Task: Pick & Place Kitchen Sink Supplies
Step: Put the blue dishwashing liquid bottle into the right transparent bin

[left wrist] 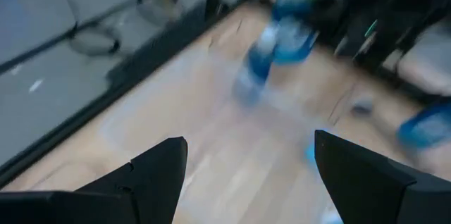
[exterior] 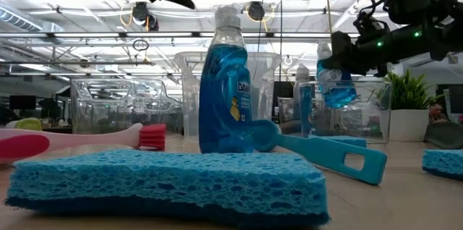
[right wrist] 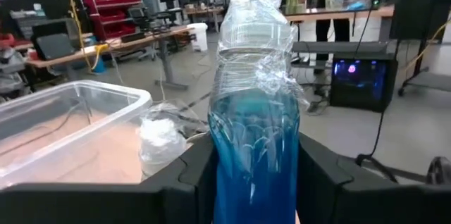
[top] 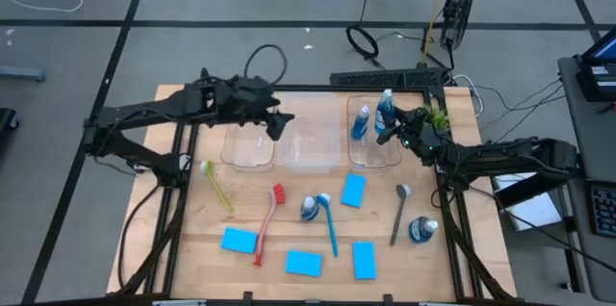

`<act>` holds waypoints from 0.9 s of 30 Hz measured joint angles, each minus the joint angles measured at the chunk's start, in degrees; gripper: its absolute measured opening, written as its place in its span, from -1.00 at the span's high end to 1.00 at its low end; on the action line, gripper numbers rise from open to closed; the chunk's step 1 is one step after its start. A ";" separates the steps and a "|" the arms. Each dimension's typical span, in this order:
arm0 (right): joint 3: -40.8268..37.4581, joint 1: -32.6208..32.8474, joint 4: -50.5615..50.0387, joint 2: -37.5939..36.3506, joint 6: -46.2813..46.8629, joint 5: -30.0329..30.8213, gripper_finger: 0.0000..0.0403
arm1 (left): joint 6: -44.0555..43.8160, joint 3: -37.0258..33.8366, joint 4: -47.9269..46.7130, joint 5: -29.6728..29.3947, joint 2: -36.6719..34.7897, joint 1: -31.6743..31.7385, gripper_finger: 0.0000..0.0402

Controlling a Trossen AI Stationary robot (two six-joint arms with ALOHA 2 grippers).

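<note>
Nearest the low camera, a sponge (exterior: 166, 183) fills the bottom of the frame. Behind it a bottle (exterior: 226, 85) stands upright at centre, with the blue brush (exterior: 318, 150) lying against its base and the red brush (exterior: 87, 137) at the left edge. None of these is in play right now.

The work is at the upper right. The right gripper (right wrist: 255, 175) is clamped on a second bottle, the held bottle (right wrist: 255, 111), both fingers pressed to its sides and the blue liquid showing between them. In the top-down view it hangs at the right bin (top: 373, 147), right of centre near the top, where another bottle (top: 361, 123) already stands inside. I judge this step to be the drop into that bin.

To do it well:
- bring the bottle fully inside the bin's walls before opening;
- keep clear of the bottle already there, which could tip if bumped;
- lower it close to the floor and keep it upright, since it looks soft and crinkled and may bounce or fall over.

The left gripper (top: 275, 123) waits with fingers spread wide and empty, above the left bin (top: 248, 147), upper centre-left of the top-down view.
</note>
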 joint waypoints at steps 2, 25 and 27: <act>0.02 0.00 0.67 1.03 -0.16 1.04 0.35 | -0.92 -3.25 0.75 -0.01 -2.47 -0.18 -0.53; 0.07 -0.13 5.37 10.93 1.84 4.40 0.35 | -1.93 -11.00 4.38 -0.07 -7.01 -0.28 -0.53; 0.09 -0.39 6.12 11.72 1.84 4.18 0.35 | -2.01 -11.02 4.36 -0.07 -6.97 -0.28 -0.53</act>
